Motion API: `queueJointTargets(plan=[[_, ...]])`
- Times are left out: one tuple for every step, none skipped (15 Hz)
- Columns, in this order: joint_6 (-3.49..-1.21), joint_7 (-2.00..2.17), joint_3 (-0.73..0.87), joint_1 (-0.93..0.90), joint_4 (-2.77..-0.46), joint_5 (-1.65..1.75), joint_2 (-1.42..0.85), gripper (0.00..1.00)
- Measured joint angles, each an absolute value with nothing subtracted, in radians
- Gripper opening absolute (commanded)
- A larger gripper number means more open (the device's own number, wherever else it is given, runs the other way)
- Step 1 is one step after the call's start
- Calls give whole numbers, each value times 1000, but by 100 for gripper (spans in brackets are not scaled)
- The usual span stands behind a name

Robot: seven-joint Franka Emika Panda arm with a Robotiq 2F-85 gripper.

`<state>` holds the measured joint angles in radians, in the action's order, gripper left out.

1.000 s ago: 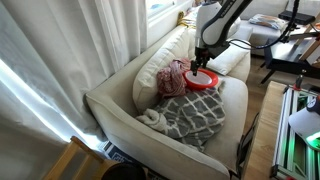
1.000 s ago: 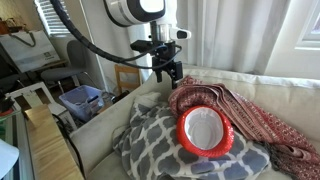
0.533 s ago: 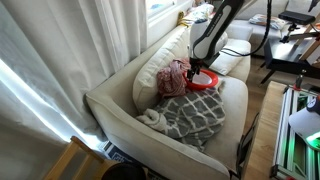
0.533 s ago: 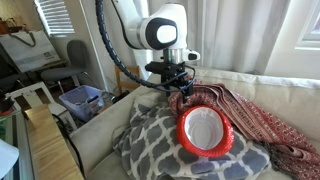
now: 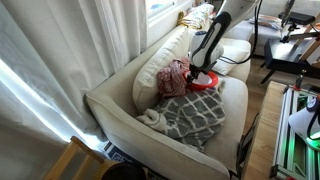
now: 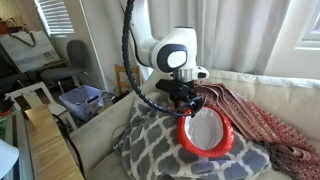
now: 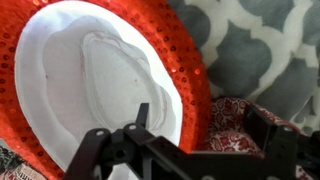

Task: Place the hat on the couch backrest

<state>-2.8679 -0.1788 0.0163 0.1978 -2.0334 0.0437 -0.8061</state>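
Red-sequinned hat lies crown down on the couch seat, white lining facing up; it rests on a grey-and-white patterned blanket that spreads toward 7 o'clock in an exterior view; a red patterned cloth is bunched against its brim at 2 o'clock, between hat and backrest; the gripper sits low over the brim with fingers spread wide, clamping nothing; a blue bin stands on the floor at 9 o'clock, contents too small to tell.
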Motion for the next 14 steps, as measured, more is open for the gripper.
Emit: queueJointTargets(plan=[[-2875,-180,14,203,-2018,44,-822,61],[-2878,-182,13,206,-2004,44,-836,54],[-2879,-182,13,208,-1990,44,-848,46],[-2879,-183,13,210,-1978,44,-858,38],[-2879,-183,13,211,-1967,44,-865,31],[-2879,-183,12,212,-1959,44,-870,23],[-2879,-183,12,213,-1954,44,-872,15],[-2879,-183,11,214,-1950,44,-872,8],[-2879,-183,10,215,-1947,44,-872,0],[-2879,-183,10,215,-1945,44,-872,0],[-2879,-183,10,216,-1943,44,-872,0],[-2878,-183,10,216,-1942,44,-871,0],[-2878,-183,11,216,-1942,44,-868,1],[-2878,-182,14,216,-1943,44,-863,1]])
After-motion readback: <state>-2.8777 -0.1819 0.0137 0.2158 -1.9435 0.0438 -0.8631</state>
